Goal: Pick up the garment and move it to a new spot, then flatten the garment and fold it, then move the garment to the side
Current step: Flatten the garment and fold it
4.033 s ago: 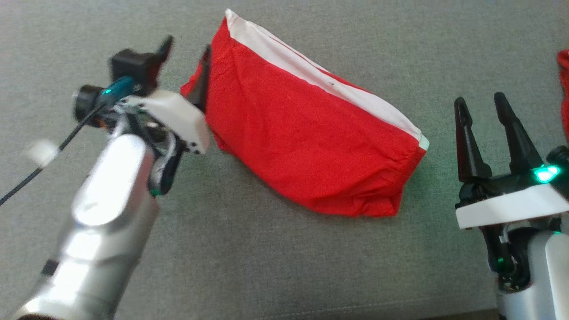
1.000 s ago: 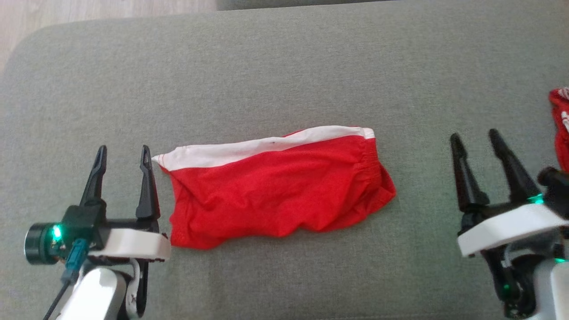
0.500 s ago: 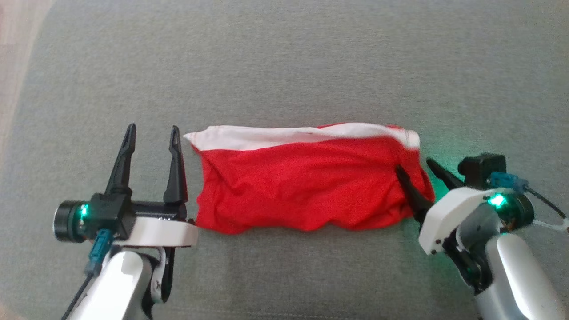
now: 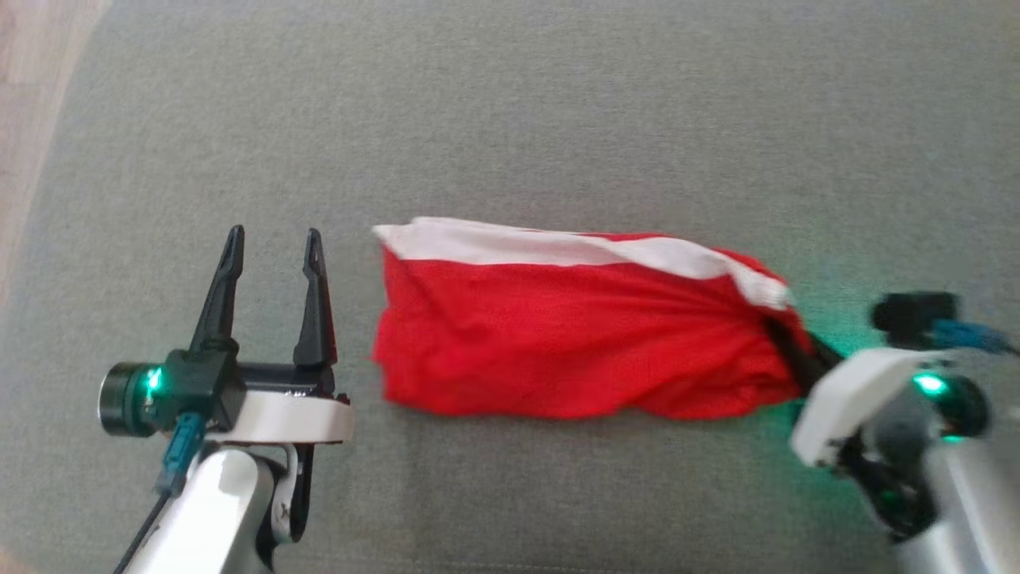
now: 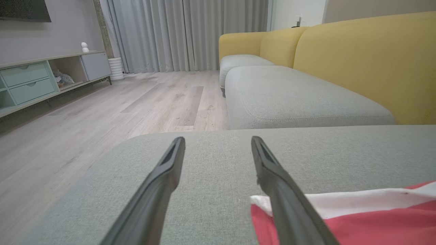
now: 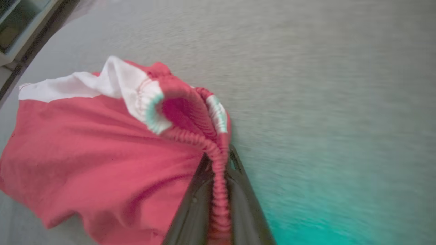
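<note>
Now, my right gripper [image 6: 218,158]: the two fingers are pressed together on the elastic waistband [image 6: 204,143] of the garment [image 4: 574,343], at its right end. Only a thin rope of elastic sits between them.
Risk at this grip: I think the elastic can slide out if I pull fast, because the bite is small and the cloth there is bunched.
My left gripper [image 4: 274,233]: fingers apart, holding nothing, just beside the left end of the garment, over the cushion.
Risk from the free hand: if only one hand carries, the garment will probably hang or drag as a bundle, and flattening will then cost more work.
Garment: red, it looks like shorts, with a white band [image 4: 542,245]. It lies on the grey sofa cushion [image 4: 510,119] between my two hands. The right end is gathered toward my fingers and the rest is wrinkled.
Risk of dragging: the rough cushion fabric may catch the cloth, so that it rolls or folds under itself.
Cushion edge: the wooden floor [image 4: 32,72] shows at the far left. A move too far to that side could drop the garment off.
Far side: the cushion goes on well beyond the garment, so I judge that direction safer for the new spot.
</note>
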You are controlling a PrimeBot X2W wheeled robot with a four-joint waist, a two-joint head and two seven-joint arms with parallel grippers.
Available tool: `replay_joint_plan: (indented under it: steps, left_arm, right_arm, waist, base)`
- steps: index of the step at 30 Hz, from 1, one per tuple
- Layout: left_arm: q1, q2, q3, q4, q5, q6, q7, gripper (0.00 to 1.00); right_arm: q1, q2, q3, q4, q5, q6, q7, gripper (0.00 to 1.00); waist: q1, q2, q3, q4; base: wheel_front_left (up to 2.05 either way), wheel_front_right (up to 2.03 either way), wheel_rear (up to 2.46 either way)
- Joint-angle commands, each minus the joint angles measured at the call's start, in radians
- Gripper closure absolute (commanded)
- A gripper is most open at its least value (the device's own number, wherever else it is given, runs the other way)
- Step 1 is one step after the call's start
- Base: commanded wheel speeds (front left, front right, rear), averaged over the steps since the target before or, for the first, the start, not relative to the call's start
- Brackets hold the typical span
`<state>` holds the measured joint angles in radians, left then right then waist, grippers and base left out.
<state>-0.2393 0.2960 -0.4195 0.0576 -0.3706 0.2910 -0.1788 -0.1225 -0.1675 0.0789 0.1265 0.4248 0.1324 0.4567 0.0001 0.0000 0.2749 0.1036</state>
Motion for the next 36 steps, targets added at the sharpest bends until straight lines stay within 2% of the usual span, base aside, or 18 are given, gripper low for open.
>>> replay_joint_plan:
  steps: [1,6,10,11,15,18,20,22,28,33,34,35,36]
  left_arm:
    - [-0.029,0.023,0.039,-0.028,-0.004,0.006,-0.010,0.00]
    - [-0.024,0.029,0.036,-0.033,-0.005,0.008,-0.006,0.00]
    - [-0.015,0.034,0.031,-0.037,-0.006,0.010,0.001,0.00]
    - [-0.015,0.034,0.031,-0.037,-0.006,0.010,0.001,0.00]
    - [-0.013,0.034,0.023,-0.038,-0.007,0.009,0.009,0.00]
    - [-0.016,0.031,0.013,-0.036,-0.007,0.006,0.012,0.00]
    - [-0.019,0.028,0.007,-0.034,-0.007,0.004,0.012,0.00]
    - [-0.023,0.022,0.000,-0.030,-0.008,0.001,0.012,0.00]
    - [-0.045,0.002,-0.020,-0.004,-0.012,-0.014,0.001,0.00]
    - [-0.061,-0.015,-0.031,0.015,-0.014,-0.020,-0.013,0.00]
    - [-0.063,-0.018,-0.032,0.018,-0.015,-0.020,-0.016,0.00]
    - [-0.064,-0.020,-0.031,0.021,-0.016,-0.020,-0.020,0.00]
    - [-0.064,-0.021,-0.031,0.025,-0.017,-0.019,-0.023,0.00]
  right_arm:
    - [0.009,-0.031,-0.024,-0.054,0.027,-0.002,0.009,1.00]
    - [0.065,-0.055,-0.155,-0.147,0.112,-0.002,0.122,1.00]
    - [0.086,0.014,-0.208,-0.230,0.277,-0.002,0.309,1.00]
    - [0.086,0.014,-0.208,-0.230,0.277,-0.002,0.309,1.00]
    - [0.062,0.089,-0.227,-0.298,0.465,-0.002,0.468,1.00]
    - [0.023,0.111,-0.209,-0.293,0.580,-0.002,0.510,1.00]
    - [-0.008,0.115,-0.171,-0.263,0.618,-0.002,0.498,1.00]
    - [-0.043,0.116,-0.106,-0.215,0.678,-0.002,0.432,1.00]
    - [-0.147,0.117,0.146,-0.057,0.685,-0.002,0.216,1.00]
    - [-0.215,0.117,0.269,0.056,0.676,-0.002,0.098,1.00]
    - [-0.227,0.117,0.282,0.069,0.670,-0.002,0.072,0.89]
    - [-0.237,0.117,0.296,0.081,0.662,-0.002,0.047,0.39]
    - [-0.248,0.117,0.312,0.087,0.651,-0.002,0.021,0.00]
  waist:
    - [-0.0001,0.0000,-0.008,-0.012]
    - [-0.0001,0.0000,-0.021,-0.032]
    - [-0.0001,0.0000,-0.033,-0.041]
    - [-0.0001,0.0000,-0.033,-0.041]
    - [-0.0001,0.0000,-0.040,-0.039]
    - [-0.0001,0.0000,-0.040,-0.031]
    - [-0.0001,0.0000,-0.039,-0.022]
    - [-0.0001,0.0000,-0.035,-0.007]
    - [-0.0001,0.0000,-0.011,0.054]
    - [-0.0001,0.0000,0.011,0.104]
    - [-0.0001,0.0000,0.014,0.110]
    - [-0.0001,0.0000,0.017,0.113]
    - [-0.0001,0.0000,0.018,0.114]
  base:
    - [0.00,0.00,0.00]
    - [0.00,0.00,0.00]
    - [0.00,0.00,0.00]
    - [0.00,0.00,0.00]
    - [0.00,0.00,0.00]
    - [0.00,0.00,0.00]
    - [0.00,0.00,0.00]
    - [0.00,0.00,0.00]
    - [0.00,0.00,0.00]
    - [0.00,0.00,0.00]
    - [0.00,0.00,0.00]
    - [0.00,0.00,0.00]
    - [0.00,0.00,0.00]
